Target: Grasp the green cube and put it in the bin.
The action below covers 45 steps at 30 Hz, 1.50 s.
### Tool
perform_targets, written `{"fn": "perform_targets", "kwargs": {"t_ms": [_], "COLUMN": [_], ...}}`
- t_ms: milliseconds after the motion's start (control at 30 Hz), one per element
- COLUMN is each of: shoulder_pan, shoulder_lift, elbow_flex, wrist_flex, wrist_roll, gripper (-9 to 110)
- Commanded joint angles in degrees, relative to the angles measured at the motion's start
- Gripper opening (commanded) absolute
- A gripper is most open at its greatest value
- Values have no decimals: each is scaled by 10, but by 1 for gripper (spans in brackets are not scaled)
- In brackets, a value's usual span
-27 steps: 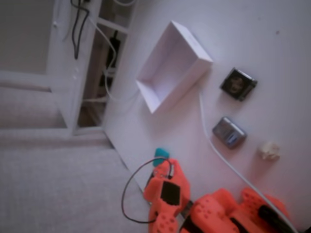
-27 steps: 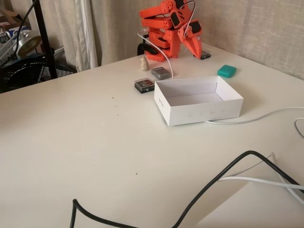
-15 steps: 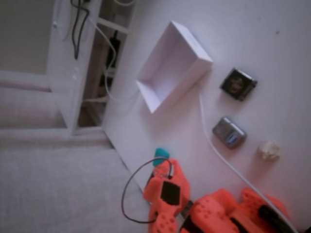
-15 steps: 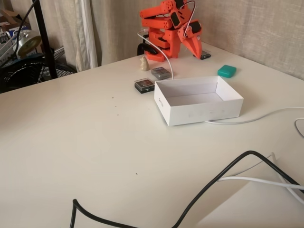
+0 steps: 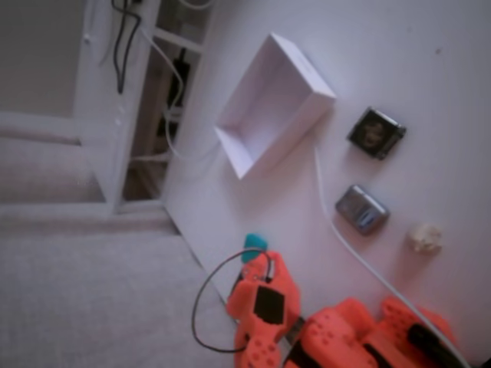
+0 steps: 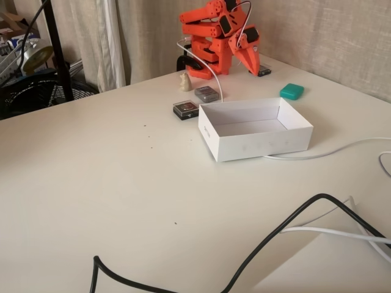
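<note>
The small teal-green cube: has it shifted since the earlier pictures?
No. The small teal-green cube sits at the same spot relative to the white box.

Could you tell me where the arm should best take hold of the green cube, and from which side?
Judging by its pose, come from above: the green cube lies flat and low on the table, apart from the bin. Close the jaws across its two shorter-spaced, rounded side faces.
</note>
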<state>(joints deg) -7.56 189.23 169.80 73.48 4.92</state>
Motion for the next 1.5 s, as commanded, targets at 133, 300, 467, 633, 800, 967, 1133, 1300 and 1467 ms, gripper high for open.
{"fn": "perform_targets", "kwargs": {"t_ms": [133,300,467,633,800,967,1133,1300,1467], "shoulder_pan": [2,2,-15,-50,-86,-105,-129,-134,-156], "shoulder_lift": [4,4,4,4,5,5,6,6,7], "elbow_flex": [-5,-5,-4,-2,-3,-3,-1,-1,-1], "wrist_flex": [1,1,-6,-18,-13,-15,-23,-22,-21], "wrist_roll": [3,3,-2,-10,-12,-18,-17,-18,-19], "gripper": [-8,-8,-8,-8,-8,-8,-8,-8,-8]}}
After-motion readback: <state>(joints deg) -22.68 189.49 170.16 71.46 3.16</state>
